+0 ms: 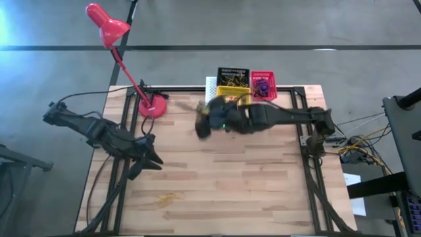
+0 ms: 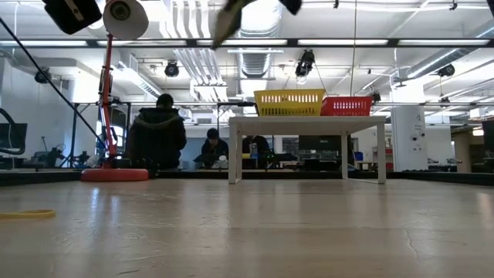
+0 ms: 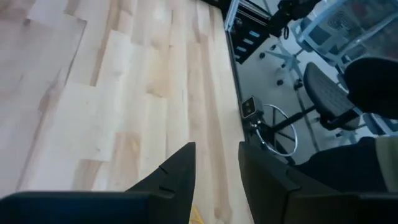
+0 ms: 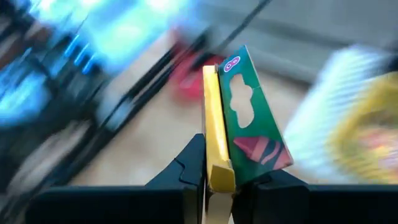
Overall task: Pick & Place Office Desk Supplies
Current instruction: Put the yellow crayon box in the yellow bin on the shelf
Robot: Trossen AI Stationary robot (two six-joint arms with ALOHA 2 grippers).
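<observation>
Crayon-style yellow and green card box [image 4: 239,127] sits clamped in our right gripper [image 4: 219,180], up in the air near the yellow plastic tray [image 1: 231,91] at twelve o'clock. We should move slowly and drop it gently inside. Our left gripper [image 1: 148,157] waits at nine o'clock, fingers apart, holding nothing.

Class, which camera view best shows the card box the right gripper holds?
The right wrist view: the card box stands mid-frame, clamped between the right gripper fingers. The high view shows only a blur; the low and left wrist views do not show it clearly.
</observation>
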